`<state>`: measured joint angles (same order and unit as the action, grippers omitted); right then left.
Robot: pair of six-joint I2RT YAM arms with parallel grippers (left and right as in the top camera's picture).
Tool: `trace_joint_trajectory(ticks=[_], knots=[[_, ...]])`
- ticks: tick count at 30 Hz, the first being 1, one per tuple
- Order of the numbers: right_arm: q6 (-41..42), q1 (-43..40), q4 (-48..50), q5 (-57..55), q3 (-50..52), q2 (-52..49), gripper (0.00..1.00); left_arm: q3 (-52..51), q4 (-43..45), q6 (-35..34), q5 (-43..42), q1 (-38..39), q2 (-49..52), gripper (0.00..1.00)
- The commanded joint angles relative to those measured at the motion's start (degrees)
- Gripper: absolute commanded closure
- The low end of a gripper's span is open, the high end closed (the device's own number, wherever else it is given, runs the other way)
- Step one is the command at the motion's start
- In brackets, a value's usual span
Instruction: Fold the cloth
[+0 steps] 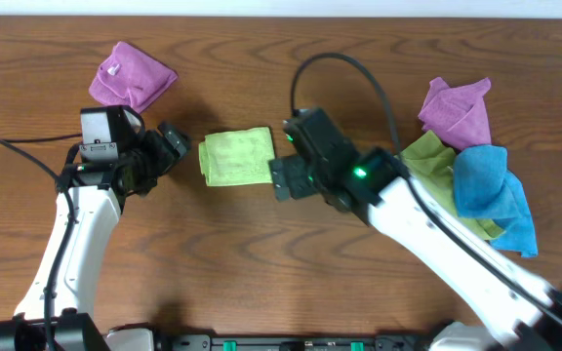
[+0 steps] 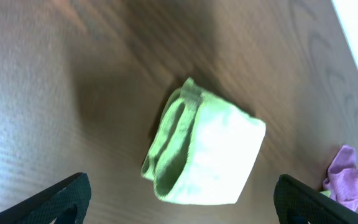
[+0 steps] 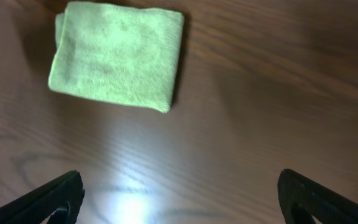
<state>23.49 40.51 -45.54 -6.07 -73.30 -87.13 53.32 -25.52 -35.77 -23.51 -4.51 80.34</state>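
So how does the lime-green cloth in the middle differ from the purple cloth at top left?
The lime-green cloth lies folded flat in a neat rectangle; the purple cloth is folded too, but a little wrinkled. The lime-green cloth lies between the left tool and the right tool; the purple cloth sits apart, past the left tool. Both rest on the table, ungripped.
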Motion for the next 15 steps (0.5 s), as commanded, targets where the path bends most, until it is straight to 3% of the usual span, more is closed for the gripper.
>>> trace_joint_trajectory(ticks=[1,9,15], knots=[[-1.5,-0.4,-0.5,-3.0,5.9,6.4,0.01,1.0,-1.0,0.4,-2.1,-0.3,-0.9,0.05],[4.5,-1.8,-0.3,-3.5,29.2,33.9,0.01,0.8,-2.3,-0.7,-5.4,0.0,-0.9,0.05],[6.6,-6.4,-0.4,-5.4,39.3,51.8,0.01,0.8,-2.5,-0.7,-6.0,4.1,-0.7,0.05]])
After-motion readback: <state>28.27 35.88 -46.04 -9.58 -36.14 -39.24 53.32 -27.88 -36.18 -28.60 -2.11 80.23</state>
